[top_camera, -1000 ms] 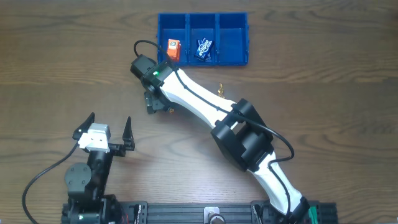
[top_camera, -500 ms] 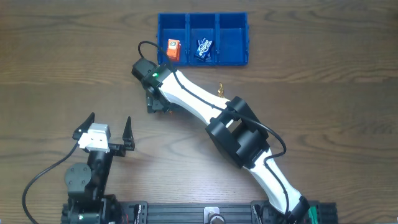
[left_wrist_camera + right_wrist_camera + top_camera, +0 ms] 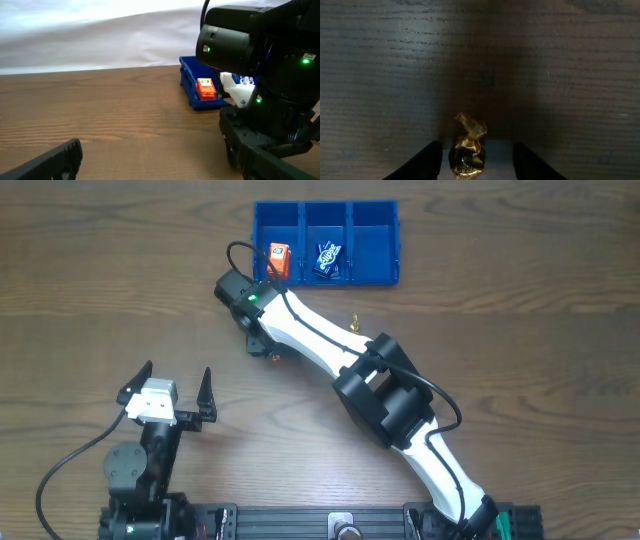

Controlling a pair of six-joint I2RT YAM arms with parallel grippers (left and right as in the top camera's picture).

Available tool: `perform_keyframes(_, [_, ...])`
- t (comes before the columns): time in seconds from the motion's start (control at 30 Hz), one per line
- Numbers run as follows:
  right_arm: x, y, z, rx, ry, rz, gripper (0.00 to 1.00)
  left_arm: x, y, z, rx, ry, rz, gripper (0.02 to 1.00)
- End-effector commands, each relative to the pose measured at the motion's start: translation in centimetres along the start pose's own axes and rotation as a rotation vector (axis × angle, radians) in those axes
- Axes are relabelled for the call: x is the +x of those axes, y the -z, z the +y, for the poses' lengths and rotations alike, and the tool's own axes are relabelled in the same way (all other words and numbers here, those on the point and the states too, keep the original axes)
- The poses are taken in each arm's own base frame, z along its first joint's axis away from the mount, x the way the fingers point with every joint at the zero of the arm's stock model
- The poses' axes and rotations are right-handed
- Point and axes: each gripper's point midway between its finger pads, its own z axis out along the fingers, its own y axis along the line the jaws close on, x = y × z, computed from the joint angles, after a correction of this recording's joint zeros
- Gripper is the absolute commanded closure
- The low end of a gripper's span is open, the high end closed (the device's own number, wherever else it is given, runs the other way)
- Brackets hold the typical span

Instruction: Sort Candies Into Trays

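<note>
— Right gripper (image 3: pixel 477 160)?
— Fingers apart, straddling the gold candy (image 3: pixel 466 150), unclamped. Candy sits near the blue tray (image 3: pixel 392 242) at the worktop's (image 3: pixel 520 330) far edge.
— Left gripper (image 3: pixel 170 390)?
— Fingers apart, near edge, left side.

— Where is the tray (image 3: pixel 375 245)?

— At the far edge of the counter (image 3: pixel 520 360), about the middle. The left candy (image 3: pixel 279 260) sits in its left compartment and the middle candy (image 3: pixel 326 257) in the next one.

— And nearer you?

— My right gripper (image 3: pixel 262 345) is just in front of the tray's left corner, with the wrapped candy (image 3: pixel 467 150) at it. The loose candy (image 3: pixel 354 323) lies on the counter to its right. My left gripper (image 3: pixel 178 378) is well apart, near left.
</note>
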Motion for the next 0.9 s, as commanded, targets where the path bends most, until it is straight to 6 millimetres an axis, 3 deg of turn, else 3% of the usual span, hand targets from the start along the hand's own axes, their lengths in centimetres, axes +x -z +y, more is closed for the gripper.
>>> perform_keyframes(0.03, [-0.29, -0.50, -0.57, 0.019, -0.008, -0.004, 0.529, 1.63, -0.10, -0.18, 0.012, -0.007, 0.046, 0.020])
perform_keyframes(0.2, [-0.24, -0.52, -0.56, 0.020, -0.007, -0.004, 0.570, 1.63, -0.10, -0.18, 0.012, -0.007, 0.046, 0.020])
perform_keyframes(0.53, [-0.14, -0.54, -0.34, 0.020, -0.001, -0.008, 0.798, 1.63, -0.10, -0.18, 0.012, -0.007, 0.046, 0.020])
perform_keyframes(0.7, [-0.14, -0.54, -0.34, 0.020, -0.001, -0.008, 0.862, 1.63, -0.10, -0.18, 0.012, -0.007, 0.046, 0.020])
perform_keyframes(0.77, [-0.14, -0.54, -0.34, 0.020, -0.002, -0.008, 0.963, 1.63, -0.10, -0.18, 0.012, -0.007, 0.046, 0.020])
perform_keyframes(0.9, [-0.33, -0.53, -0.15, 0.013, -0.003, -0.016, 0.963, 1.63, -0.10, -0.19, 0.012, -0.007, 0.046, 0.020])
